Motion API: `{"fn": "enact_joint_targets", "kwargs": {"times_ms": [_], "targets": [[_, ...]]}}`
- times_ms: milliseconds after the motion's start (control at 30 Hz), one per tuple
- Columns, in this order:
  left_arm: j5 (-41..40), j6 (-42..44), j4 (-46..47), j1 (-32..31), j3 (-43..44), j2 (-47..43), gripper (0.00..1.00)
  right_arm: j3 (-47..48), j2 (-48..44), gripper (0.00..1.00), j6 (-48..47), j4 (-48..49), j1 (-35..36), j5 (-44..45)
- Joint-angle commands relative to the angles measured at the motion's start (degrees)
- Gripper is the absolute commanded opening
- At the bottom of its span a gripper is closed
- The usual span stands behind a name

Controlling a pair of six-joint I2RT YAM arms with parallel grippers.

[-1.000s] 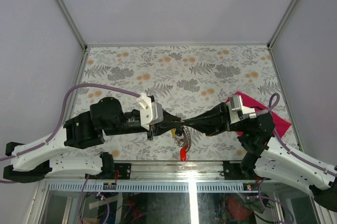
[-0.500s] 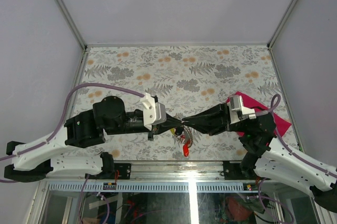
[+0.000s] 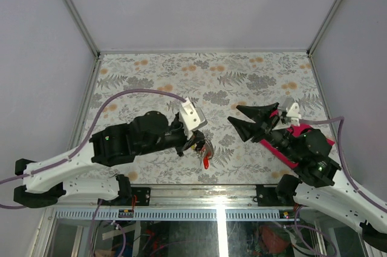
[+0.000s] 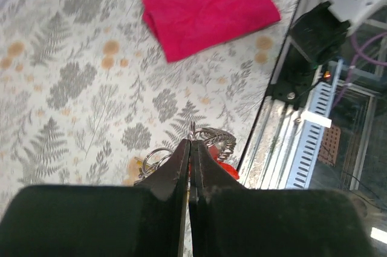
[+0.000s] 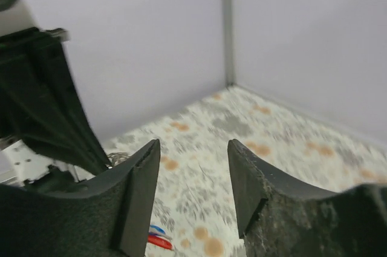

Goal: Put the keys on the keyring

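Observation:
My left gripper (image 3: 197, 143) (image 4: 190, 143) is shut on the thin silvery keyring (image 4: 194, 129), whose edge sticks out between the fingertips. More wire loops (image 4: 219, 138) and another ring (image 4: 155, 156) hang just under it. The keys dangle below: a red head (image 3: 207, 161) (image 4: 227, 171) and a yellow one (image 4: 136, 165). In the right wrist view a red key (image 5: 159, 242) and a blue key (image 5: 156, 230) show low down. My right gripper (image 3: 233, 113) (image 5: 193, 149) stands open and empty, a short way right of the bunch.
A folded magenta cloth (image 3: 297, 143) (image 4: 207, 19) lies on the flowered table (image 3: 181, 75) under the right arm. The table's near edge and metal rail (image 3: 217, 191) run just below the hanging keys. Grey walls (image 5: 151, 39) close in the back and sides.
My right gripper has opened, let go at the meeting point and drawn back to the right. The left arm has turned its wrist and sunk a little with the bunch, its gripper closing fully.

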Motion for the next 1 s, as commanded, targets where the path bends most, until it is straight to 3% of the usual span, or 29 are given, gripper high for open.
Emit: {"fn": "enact_joint_targets", "kwargs": {"times_ms": [0,400,500,833,967], "targets": [[-2.58,-6.82,-1.63,5.04,-2.59,3.50,0.00,1.30,1.75,0.58,3.24,-9.70,0.03,15.82],[9.27,-12.09,0.57,22.49,-9.77,14.68,0.00,7.19,8.76,0.85,7.84,-27.51,0.04,23.07],[12.67,-11.56,2.93,26.65,-10.92,16.33,0.00,9.32,10.44,1.00,8.91,-31.25,0.02,23.02],[16.29,-7.26,7.47,38.06,-12.10,23.74,0.02,10.13,15.91,0.99,8.43,-34.42,0.01,21.87],[17.58,-6.28,9.97,42.42,-13.24,25.69,0.11,10.61,17.51,0.99,7.86,-34.82,-0.03,21.79]]}}
